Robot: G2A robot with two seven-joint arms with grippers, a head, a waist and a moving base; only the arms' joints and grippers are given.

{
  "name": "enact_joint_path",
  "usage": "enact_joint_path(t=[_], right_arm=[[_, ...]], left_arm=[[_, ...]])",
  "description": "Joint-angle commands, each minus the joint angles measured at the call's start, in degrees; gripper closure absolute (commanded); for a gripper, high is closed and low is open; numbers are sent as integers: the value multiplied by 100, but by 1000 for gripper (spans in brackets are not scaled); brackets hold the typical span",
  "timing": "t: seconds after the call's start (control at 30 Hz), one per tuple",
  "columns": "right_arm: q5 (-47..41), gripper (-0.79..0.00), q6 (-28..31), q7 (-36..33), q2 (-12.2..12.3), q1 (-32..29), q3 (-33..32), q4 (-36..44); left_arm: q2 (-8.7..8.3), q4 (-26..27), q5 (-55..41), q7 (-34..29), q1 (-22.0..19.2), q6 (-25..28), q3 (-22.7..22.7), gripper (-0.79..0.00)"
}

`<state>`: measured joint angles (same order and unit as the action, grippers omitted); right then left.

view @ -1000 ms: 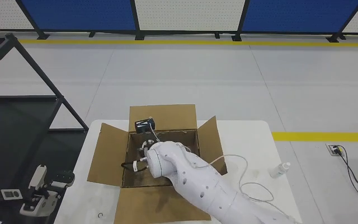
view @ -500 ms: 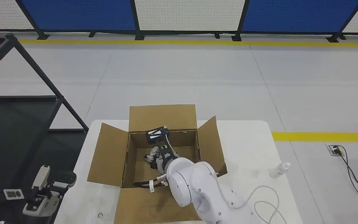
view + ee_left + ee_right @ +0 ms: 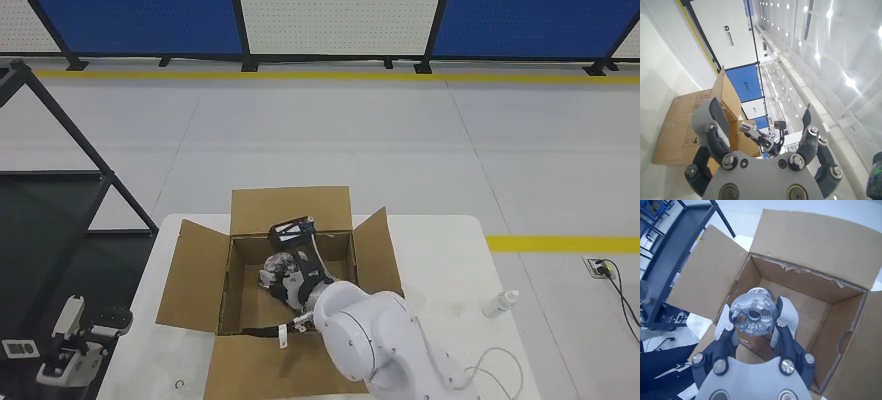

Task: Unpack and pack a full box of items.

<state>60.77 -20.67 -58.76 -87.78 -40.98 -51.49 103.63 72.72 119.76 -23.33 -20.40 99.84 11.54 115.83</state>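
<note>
Grasping a flanged metal hub (image 3: 745, 308) in the right end effector (image 3: 754, 311), fingers clenched on either side of it. Held over the opening of the cardboard box (image 3: 810, 247), toward its left wall, all four flaps open above the white counter (image 3: 450, 250). Left end effector (image 3: 762, 109) released, fingers wide apart, beside the box's outer wall, aimed up at the ceiling. Small white bottle (image 3: 500, 302) near the counter's right edge.

Bright, even light; glaring ceiling lamps (image 3: 849, 82)
</note>
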Motion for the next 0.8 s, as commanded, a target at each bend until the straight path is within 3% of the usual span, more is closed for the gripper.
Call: enact_joint_path(t=[0.0, 0.23, 0.77], right_arm=[[60, 0, 115, -225, 103, -445, -439, 849], [313, 0, 243, -654, 345, -1988, -1652, 3071], [-872, 0, 341, 923, 487, -4013, -4279, 3102]], left_arm=[[-3, 12, 37, -49, -10, -19, -41, -785], [-25, 31, 247, -248, -127, -122, -230, -785], [-52, 63, 547, -353, -213, -190, -500, -785]])
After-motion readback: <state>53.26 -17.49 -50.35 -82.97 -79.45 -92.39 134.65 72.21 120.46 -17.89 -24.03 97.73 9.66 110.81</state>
